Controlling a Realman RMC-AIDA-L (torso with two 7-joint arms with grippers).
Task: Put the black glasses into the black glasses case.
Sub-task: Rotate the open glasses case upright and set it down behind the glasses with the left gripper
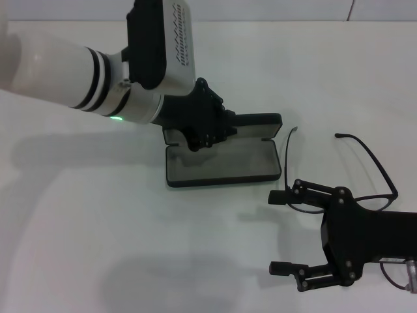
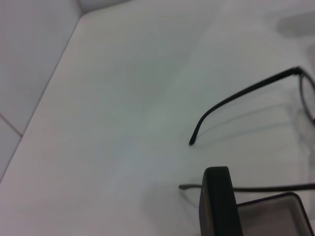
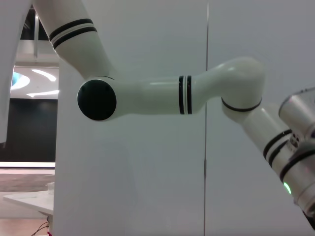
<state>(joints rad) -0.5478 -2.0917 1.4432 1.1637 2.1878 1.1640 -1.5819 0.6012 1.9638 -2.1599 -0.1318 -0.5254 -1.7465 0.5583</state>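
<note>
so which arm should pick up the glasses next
Right. Its end effector is open beside the thin black-framed glasses, one finger by the front frame. The left end effector sits at the open flat black glasses case, so it looks better kept there steadying it.

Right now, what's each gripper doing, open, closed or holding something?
Left gripper: at the open black glasses case, fingers mostly closed, most likely holding it.
Right gripper: open, holding nothing, beside the black glasses.
</note>
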